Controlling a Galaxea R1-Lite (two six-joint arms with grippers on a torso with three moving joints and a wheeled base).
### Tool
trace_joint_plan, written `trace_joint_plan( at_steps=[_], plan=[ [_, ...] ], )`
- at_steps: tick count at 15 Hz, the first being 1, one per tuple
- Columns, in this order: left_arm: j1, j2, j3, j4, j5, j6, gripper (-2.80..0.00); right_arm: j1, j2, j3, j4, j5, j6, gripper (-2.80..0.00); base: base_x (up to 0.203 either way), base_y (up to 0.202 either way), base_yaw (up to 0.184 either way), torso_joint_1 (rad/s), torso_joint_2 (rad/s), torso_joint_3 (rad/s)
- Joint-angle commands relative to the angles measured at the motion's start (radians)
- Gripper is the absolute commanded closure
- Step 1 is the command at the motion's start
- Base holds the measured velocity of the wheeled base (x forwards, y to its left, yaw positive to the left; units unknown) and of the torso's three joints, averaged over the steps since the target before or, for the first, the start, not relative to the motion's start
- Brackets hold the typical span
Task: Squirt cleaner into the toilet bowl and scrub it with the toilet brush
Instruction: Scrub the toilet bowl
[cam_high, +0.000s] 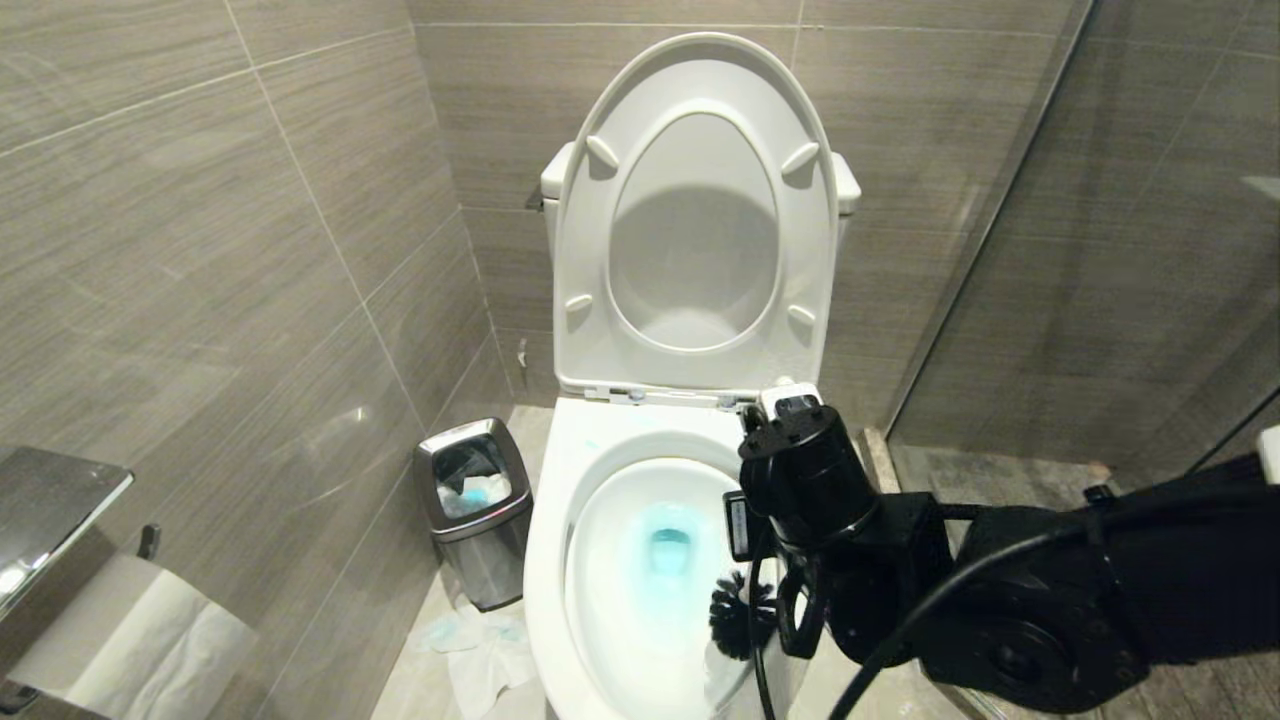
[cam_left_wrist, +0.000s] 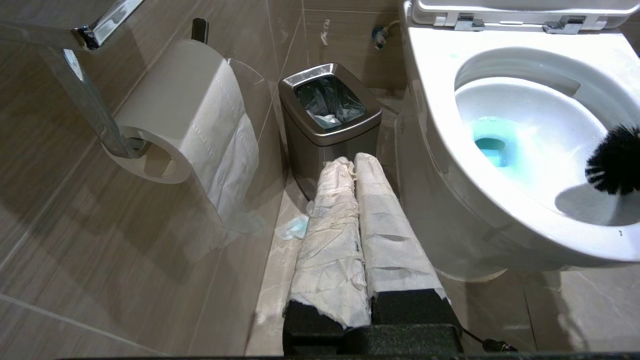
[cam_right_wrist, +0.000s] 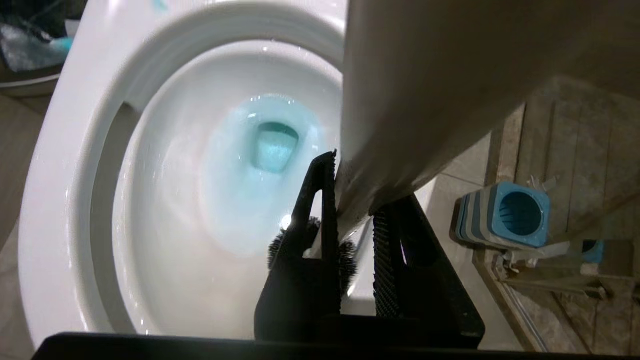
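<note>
Going left to right in your head view: toilet paper roll (cam_high: 130, 640) on a chrome holder at lower left, then the steel waste bin (cam_high: 475, 510) left of centre with crumpled tissue (cam_high: 480, 645) on the floor just in front of it.

Centre: toilet bowl (cam_high: 548, 560), seat and lid propped upright. The cleaner (cam_high: 668, 545) shows as an aqua pool at the drain, with a faint blue smear on the back rim.

The toilet brush (cam_high: 742, 615) has its black bristle head inside the bowl, against the wall on the picture's right, near the front.

Right gripper (cam_right_wrist: 352, 220) sits over that edge of the bowl; your right wrist view shows its fingers narrow, clamped on the white handle just above the bristles.

The blue-and-grey striped holder (cam_right_wrist: 505, 215) is at right of that view, on the floor, apart from the bowl.

Left gripper (cam_left_wrist: 352, 165) is out of your head view, pointing toward the bin, its fingers wrapped in white paper, pressed together, gripping nothing.

No legible brand or label anywhere you can read.
</note>
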Motion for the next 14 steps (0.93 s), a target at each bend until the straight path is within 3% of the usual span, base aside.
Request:
trace_joint_plan(
  at_steps=[1,6,14],
  plan=[
    [0.000,0.001,0.000,0.000,0.000,-0.001,0.00,-0.029,0.128,-0.065,-0.078,-0.003,-0.033,0.00,0.000,0.000,0.000,0.000,0.00,0.000],
    [0.000,0.001,0.000,0.000,0.000,0.001,0.00,-0.089,0.359,-0.333,-0.247,-0.019,-0.165,0.00,0.000,0.000,0.000,0.000,0.00,0.000],
    [0.000,0.001,0.000,0.000,0.000,-0.001,0.00,-0.087,0.579,-0.764,-0.213,0.002,-0.224,0.00,0.000,0.000,0.000,0.000,0.00,0.000]
  ],
)
